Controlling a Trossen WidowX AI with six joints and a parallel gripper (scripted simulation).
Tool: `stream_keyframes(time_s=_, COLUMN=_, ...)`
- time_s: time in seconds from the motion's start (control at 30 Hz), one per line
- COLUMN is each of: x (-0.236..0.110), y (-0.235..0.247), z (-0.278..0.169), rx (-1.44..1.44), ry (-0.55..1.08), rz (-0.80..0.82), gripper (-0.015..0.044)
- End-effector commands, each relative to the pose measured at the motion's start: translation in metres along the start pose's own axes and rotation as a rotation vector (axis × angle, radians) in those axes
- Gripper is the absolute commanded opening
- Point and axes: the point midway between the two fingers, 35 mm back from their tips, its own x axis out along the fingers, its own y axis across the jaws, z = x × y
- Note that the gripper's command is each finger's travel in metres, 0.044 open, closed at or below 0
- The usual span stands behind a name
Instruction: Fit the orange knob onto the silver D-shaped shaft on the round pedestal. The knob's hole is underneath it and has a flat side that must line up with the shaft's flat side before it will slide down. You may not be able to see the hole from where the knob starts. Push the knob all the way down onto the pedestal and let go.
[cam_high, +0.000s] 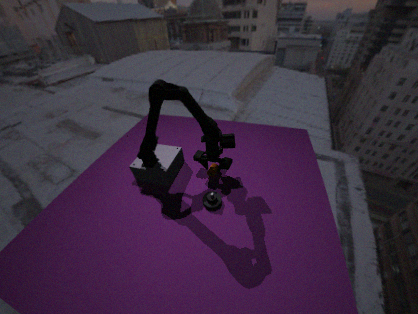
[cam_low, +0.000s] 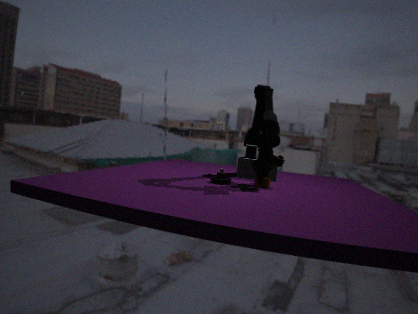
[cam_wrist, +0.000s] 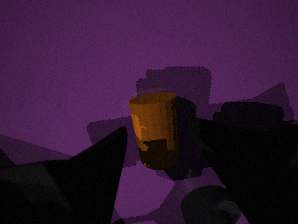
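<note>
The orange knob (cam_high: 213, 170) (cam_low: 265, 183) (cam_wrist: 152, 127) sits low at the purple mat (cam_high: 280, 210) (cam_low: 325, 210), between my fingers. My gripper (cam_high: 213, 166) (cam_low: 262, 176) (cam_wrist: 156, 125) is open. In the wrist view the left finger stands clear of the knob, and the right finger is dark and close beside it. The round dark pedestal (cam_high: 212, 201) (cam_low: 220, 177) with its silver shaft (cam_high: 213, 195) stands on the mat a short way in front of the knob, apart from it. The knob's hole is hidden.
The arm's grey base box (cam_high: 159, 161) (cam_low: 245, 167) stands on the mat just left of the gripper. Dark shadows of the arm fall across the mat around the pedestal. The mat's edges drop off on all sides.
</note>
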Motion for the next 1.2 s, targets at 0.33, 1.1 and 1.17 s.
stream_keyframes(time_s=0.33, x=0.0, y=0.0, z=0.0, rx=0.0, ry=0.0, rz=-0.001, gripper=0.044)
stream_keyframes(time_s=1.1, x=-0.067, y=0.0, z=0.016, rx=-0.007, ry=0.166, rz=0.002, gripper=0.044)
stream_keyframes(time_s=1.17, x=-0.067, y=0.001, z=0.017, rx=-0.008, ry=0.176, rz=0.001, gripper=0.044)
